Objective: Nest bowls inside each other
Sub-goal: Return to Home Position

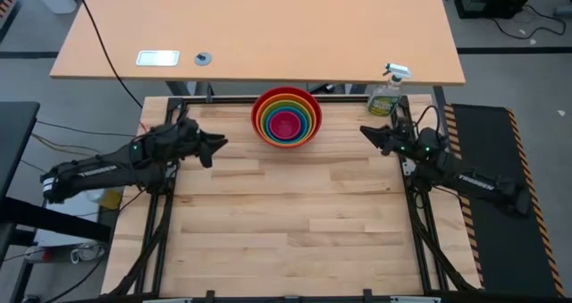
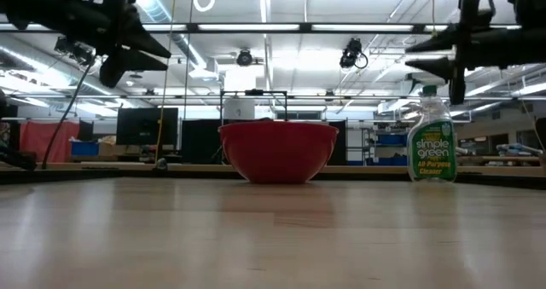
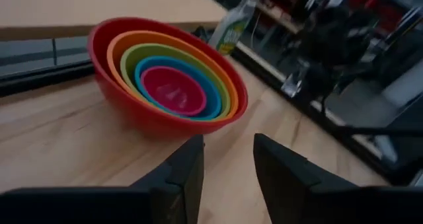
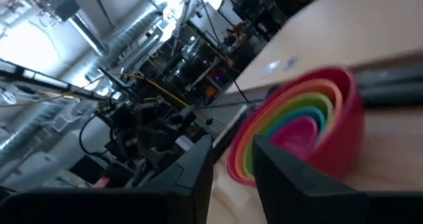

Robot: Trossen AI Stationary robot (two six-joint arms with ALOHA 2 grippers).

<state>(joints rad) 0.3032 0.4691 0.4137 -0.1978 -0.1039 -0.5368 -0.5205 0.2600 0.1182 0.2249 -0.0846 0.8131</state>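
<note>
The bowls [image 1: 286,117] stand nested as one stack at the far middle of the wooden table [image 1: 286,223]. The red one is outermost, then orange, yellow-green and blue, with pink innermost [image 3: 173,92]. The red bowl's base rests on the table [image 2: 278,150]. My left gripper [image 1: 222,144] hangs open above the table to the stack's left, empty, its fingers [image 3: 228,141] pointing toward the stack. My right gripper [image 1: 365,131] hangs open to the stack's right, also empty, with the stack [image 4: 304,128] ahead of its fingers [image 4: 232,141].
A green spray bottle [image 1: 387,93] stands upright at the table's far right corner, close to my right gripper; it also shows in the low view [image 2: 432,140]. A tan desk [image 1: 259,26] lies beyond the far edge. Bare wood fills the table's middle and near half.
</note>
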